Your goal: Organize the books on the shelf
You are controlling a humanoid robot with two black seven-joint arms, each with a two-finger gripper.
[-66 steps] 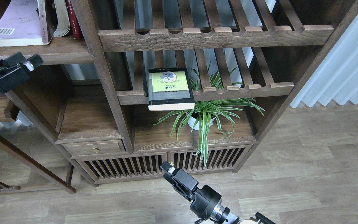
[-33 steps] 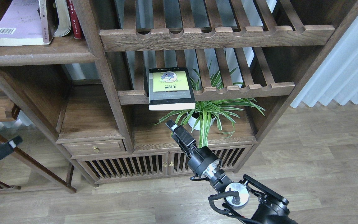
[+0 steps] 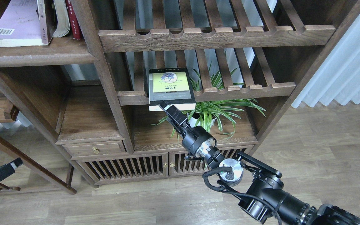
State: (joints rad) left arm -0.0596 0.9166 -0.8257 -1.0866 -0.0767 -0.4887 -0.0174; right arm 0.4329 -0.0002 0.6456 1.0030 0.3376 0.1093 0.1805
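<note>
Your right arm enters from the lower right corner and stretches up and to the left across the view. Its thick black ribbed forearm sits near the edge, followed by a round silver-capped joint with looped black cables, then a second black cylindrical wrist with a metal ring. At the far end, your black two-finger right pincer (image 3: 165,106) points up and left, seen nearly edge-on; its fingers overlap, so you cannot tell whether they are apart or together. Your left arm shows only at the lower left edge, where the black left pincer (image 3: 17,162) with a pale tip lies low, angled up to the right, its fingers indistinguishable.
</note>
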